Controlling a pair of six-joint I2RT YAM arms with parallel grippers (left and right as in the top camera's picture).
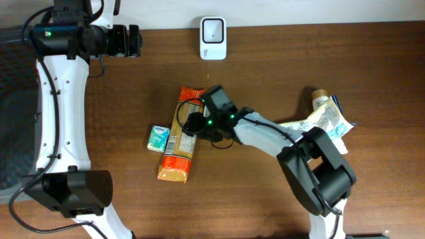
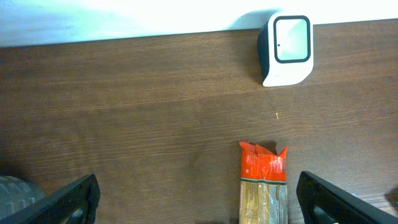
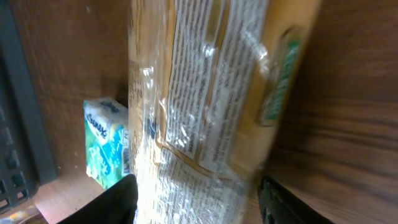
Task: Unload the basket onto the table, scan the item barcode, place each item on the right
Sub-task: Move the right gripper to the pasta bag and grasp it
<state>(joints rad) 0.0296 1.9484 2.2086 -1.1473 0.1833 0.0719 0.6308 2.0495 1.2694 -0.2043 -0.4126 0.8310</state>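
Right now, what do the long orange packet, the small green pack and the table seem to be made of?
The long packet: thin clear plastic film, glossy; it crinkles and catches glare. The small pack: probably soft printed plastic wrap, slightly shiny. The table: dark wood grain, matte; solid wood or laminate, I cannot tell.

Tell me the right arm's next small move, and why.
Probably close the right gripper firmly on the long packet: its fingers straddle the packet, which lies flat on the table, and a firm grip isn't evident. The scanner stands beyond.
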